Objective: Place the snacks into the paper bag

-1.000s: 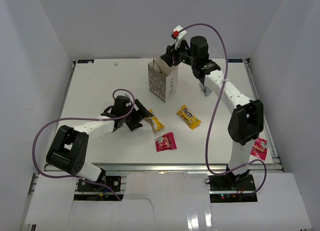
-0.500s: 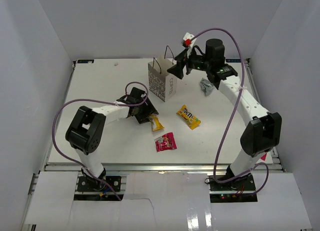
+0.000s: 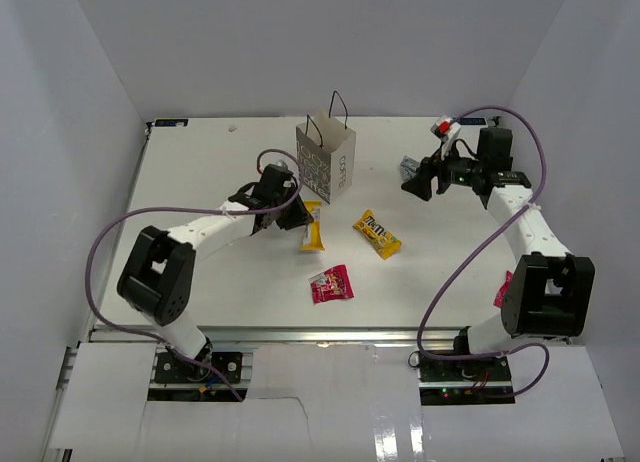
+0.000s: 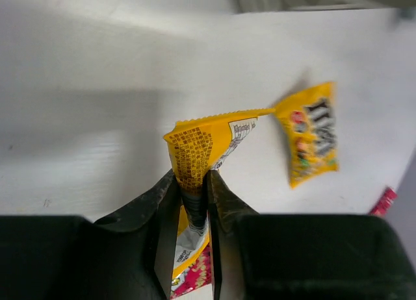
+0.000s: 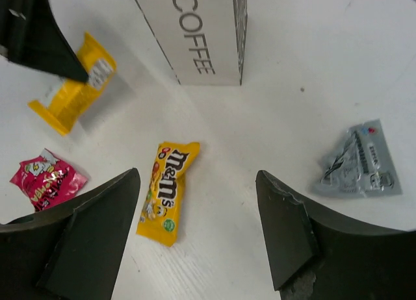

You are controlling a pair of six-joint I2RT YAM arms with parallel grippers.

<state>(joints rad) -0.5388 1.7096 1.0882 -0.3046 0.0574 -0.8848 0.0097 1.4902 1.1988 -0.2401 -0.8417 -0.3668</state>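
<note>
The top camera is looking down from above the table's near edge; both close wrist cameras are sharing the M&M's packet.

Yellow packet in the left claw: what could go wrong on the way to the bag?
The left claw grips the yellow packet by a narrow strip, much of it free, so it might slip out. The bag stands unsupported with a small mouth; packet or claw could catch its rim and tip it.
</note>
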